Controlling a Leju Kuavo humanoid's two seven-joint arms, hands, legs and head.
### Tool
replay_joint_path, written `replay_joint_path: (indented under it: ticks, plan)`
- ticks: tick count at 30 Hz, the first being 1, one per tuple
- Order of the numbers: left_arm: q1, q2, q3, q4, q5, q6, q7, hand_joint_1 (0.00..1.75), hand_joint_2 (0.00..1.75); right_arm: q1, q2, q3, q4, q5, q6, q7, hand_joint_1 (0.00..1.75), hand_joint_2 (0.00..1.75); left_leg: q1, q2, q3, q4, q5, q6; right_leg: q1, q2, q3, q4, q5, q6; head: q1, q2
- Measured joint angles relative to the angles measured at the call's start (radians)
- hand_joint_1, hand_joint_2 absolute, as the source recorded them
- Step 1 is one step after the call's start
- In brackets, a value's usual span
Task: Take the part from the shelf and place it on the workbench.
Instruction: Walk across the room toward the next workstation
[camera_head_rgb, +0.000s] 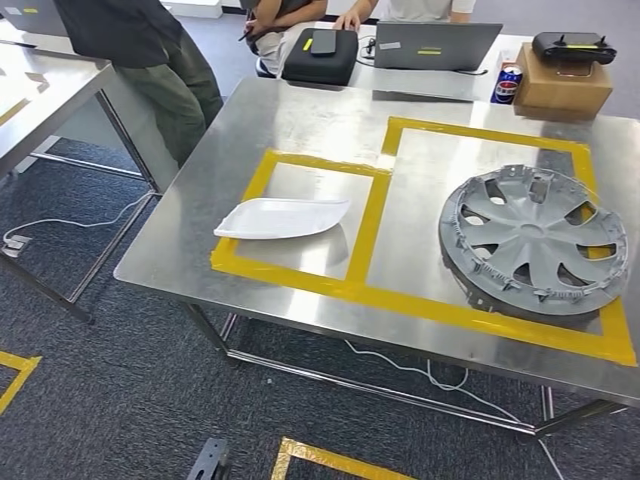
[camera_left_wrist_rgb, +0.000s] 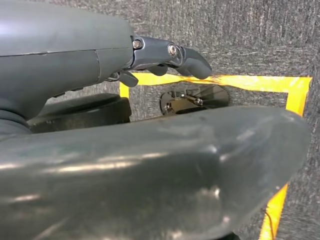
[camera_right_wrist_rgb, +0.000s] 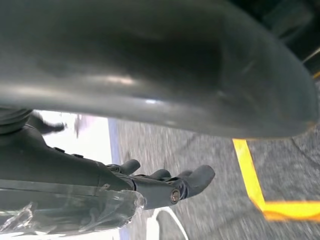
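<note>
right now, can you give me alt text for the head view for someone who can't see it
A steel workbench marked with two yellow tape boxes: a white plastic part lies in the smaller box, a grey wheel cover in the larger. Behind it, people sit at a desk with a laptop, a black case and a cardboard box.

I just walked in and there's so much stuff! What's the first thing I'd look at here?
Probably the big grey wheel cover, lying flat in the larger yellow-taped box at the right of the shiny metal workbench. Next, the white curved part lying in the smaller taped box to its left. In the wrist views each robot hand, left and right, hangs over grey carpet, holding nothing.
</note>
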Motion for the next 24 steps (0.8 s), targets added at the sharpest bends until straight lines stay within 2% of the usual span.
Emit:
replay_joint_path:
  ticks: [1, 3, 4, 5, 6, 7, 9, 10, 11, 13, 14, 15, 16, 18, 19, 20, 21, 22, 23, 24]
  plan:
    - [-0.001, -0.002, -0.001, 0.000, -0.006, 0.003, 0.000, 0.00, 0.00, -0.001, 0.000, 0.018, 0.000, 0.011, -0.006, -0.002, 0.00, 0.00, 0.000, 0.000, -0.019, 0.039, -0.033, -0.002, 0.001, -0.001, -0.007, -0.001, 0.006, -0.009, -0.001, 0.000]
    - [-0.002, -0.003, -0.005, 0.000, -0.022, 0.012, 0.005, 0.00, 0.00, -0.003, 0.000, 0.043, 0.000, 0.015, -0.009, -0.005, 0.00, 0.00, -0.001, 0.000, -0.071, 0.163, -0.110, -0.002, 0.006, -0.003, -0.024, -0.001, 0.017, -0.021, -0.003, 0.000]
    - [-0.002, -0.003, -0.009, 0.000, -0.035, 0.018, 0.014, 0.00, 0.00, -0.003, 0.000, 0.050, 0.000, 0.011, -0.008, -0.005, 0.00, 0.00, -0.002, 0.000, -0.092, 0.218, -0.134, 0.000, 0.009, -0.004, -0.033, -0.001, 0.023, -0.024, -0.004, 0.000]
    - [-0.003, -0.003, -0.017, 0.000, -0.049, 0.023, 0.028, 0.00, 0.00, -0.003, 0.000, 0.054, 0.000, 0.002, -0.004, -0.004, 0.00, 0.00, -0.002, 0.000, -0.100, 0.248, -0.139, 0.002, 0.013, -0.005, -0.041, 0.000, 0.029, -0.025, -0.003, 0.000]
    - [-0.004, -0.003, -0.027, 0.000, -0.064, 0.026, 0.046, 0.00, 0.00, -0.003, 0.001, 0.056, 0.001, -0.012, 0.001, -0.002, 0.00, 0.00, -0.003, 0.000, -0.091, 0.244, -0.126, 0.006, 0.016, -0.004, -0.049, 0.000, 0.036, -0.025, -0.003, 0.000]
    - [-0.005, -0.003, -0.039, 0.000, -0.077, 0.026, 0.063, 0.00, 0.00, -0.004, 0.001, 0.055, 0.001, -0.032, 0.009, 0.001, 0.00, 0.00, -0.004, 0.000, -0.065, 0.207, -0.099, 0.011, 0.018, -0.004, -0.056, 0.000, 0.042, -0.024, -0.003, 0.000]
    - [-0.012, -0.003, -0.058, 0.000, -0.092, 0.023, 0.087, 0.00, 0.00, -0.005, 0.003, 0.049, 0.001, -0.074, 0.026, 0.007, 0.00, 0.00, -0.008, 0.000, 0.017, 0.078, -0.049, 0.022, 0.021, -0.003, -0.069, 0.000, 0.056, -0.017, -0.004, 0.000]
    - [-0.015, -0.005, -0.066, 0.000, -0.097, 0.022, 0.092, 0.00, 0.00, -0.006, 0.004, 0.042, 0.001, -0.093, 0.035, 0.007, 0.00, 0.00, -0.011, 0.000, 0.048, 0.024, -0.036, 0.026, 0.022, -0.003, -0.074, 0.000, 0.063, -0.012, -0.003, 0.000]
    - [-0.019, -0.006, -0.072, 0.000, -0.099, 0.022, 0.096, 0.00, 0.00, -0.007, 0.004, 0.035, 0.001, -0.107, 0.043, 0.003, 0.00, 0.00, -0.014, -0.001, 0.064, -0.011, -0.032, 0.029, 0.023, -0.003, -0.078, 0.000, 0.070, -0.006, -0.002, 0.000]
    - [-0.020, -0.008, -0.083, 0.000, -0.100, 0.022, 0.099, 0.00, 0.00, -0.007, 0.005, 0.019, 0.003, -0.121, 0.059, -0.009, 0.00, 0.00, -0.020, -0.001, 0.060, -0.028, -0.023, 0.037, 0.019, -0.004, -0.083, -0.006, 0.088, 0.006, -0.002, 0.000]
    - [-0.020, -0.008, -0.087, 0.000, -0.100, 0.022, 0.099, 0.00, 0.00, -0.006, 0.005, 0.013, 0.004, -0.124, 0.065, -0.017, 0.00, 0.00, -0.021, 0.000, 0.054, -0.030, -0.015, 0.044, 0.016, -0.004, -0.086, -0.006, 0.088, 0.011, -0.003, 0.000]
    - [-0.019, -0.008, -0.091, 0.000, -0.101, 0.022, 0.099, 0.00, 0.00, -0.004, 0.005, 0.008, 0.005, -0.124, 0.070, -0.023, 0.00, 0.00, -0.022, 0.001, 0.047, -0.032, -0.005, 0.052, 0.014, -0.004, -0.093, 0.004, 0.072, 0.016, -0.003, 0.000]
    - [-0.019, -0.009, -0.096, 0.000, -0.103, 0.023, 0.099, 0.00, 0.00, -0.003, 0.005, 0.005, 0.006, -0.123, 0.073, -0.028, 0.00, 0.00, -0.021, 0.002, 0.039, -0.033, 0.005, 0.059, 0.014, -0.004, -0.104, 0.033, 0.038, 0.020, -0.002, 0.000]
    - [-0.021, -0.008, -0.106, 0.000, -0.111, 0.023, 0.101, 0.00, 0.00, -0.004, 0.005, 0.000, 0.006, -0.119, 0.075, -0.033, 0.00, 0.00, -0.021, 0.002, 0.018, -0.033, 0.023, 0.068, 0.014, -0.005, -0.133, 0.146, -0.061, 0.023, 0.000, 0.000]
    - [-0.022, -0.008, -0.111, 0.000, -0.115, 0.023, 0.104, 0.00, 0.00, -0.006, 0.005, -0.001, 0.006, -0.118, 0.076, -0.034, 0.00, 0.00, -0.023, 0.003, 0.007, -0.032, 0.032, 0.070, 0.015, -0.005, -0.143, 0.207, -0.097, 0.024, 0.000, 0.000]
    - [-0.023, -0.008, -0.117, 0.000, -0.119, 0.023, 0.107, 0.00, 0.00, -0.007, 0.005, -0.001, 0.006, -0.116, 0.076, -0.034, 0.00, 0.00, -0.024, 0.003, -0.005, -0.031, 0.042, 0.070, 0.015, -0.005, -0.142, 0.248, -0.111, 0.024, 0.000, 0.000]
    - [-0.024, -0.008, -0.122, 0.000, -0.122, 0.023, 0.111, 0.00, 0.00, -0.008, 0.005, -0.001, 0.006, -0.115, 0.076, -0.034, 0.00, 0.00, -0.025, 0.003, -0.017, -0.030, 0.051, 0.070, 0.016, -0.005, -0.126, 0.257, -0.104, 0.024, 0.000, 0.000]
    - [-0.024, -0.009, -0.128, 0.000, -0.123, 0.023, 0.113, 0.00, 0.00, -0.008, 0.005, -0.002, 0.006, -0.113, 0.077, -0.034, 0.00, 0.00, -0.026, 0.003, -0.028, -0.029, 0.059, 0.069, 0.016, -0.005, -0.093, 0.229, -0.082, 0.022, 0.000, 0.000]
    - [-0.025, -0.009, -0.132, 0.000, -0.124, 0.023, 0.114, 0.00, 0.00, -0.008, 0.005, -0.002, 0.006, -0.110, 0.078, -0.034, 0.00, 0.00, -0.026, 0.002, -0.038, -0.028, 0.068, 0.066, 0.017, -0.005, -0.044, 0.171, -0.056, 0.020, 0.000, 0.000]
    - [-0.026, -0.009, -0.135, 0.000, -0.125, 0.023, 0.115, 0.00, 0.00, -0.009, 0.005, -0.002, 0.006, -0.107, 0.078, -0.034, 0.00, 0.00, -0.027, 0.002, -0.046, -0.027, 0.075, 0.063, 0.018, -0.005, 0.010, 0.097, -0.044, 0.018, 0.000, 0.000]
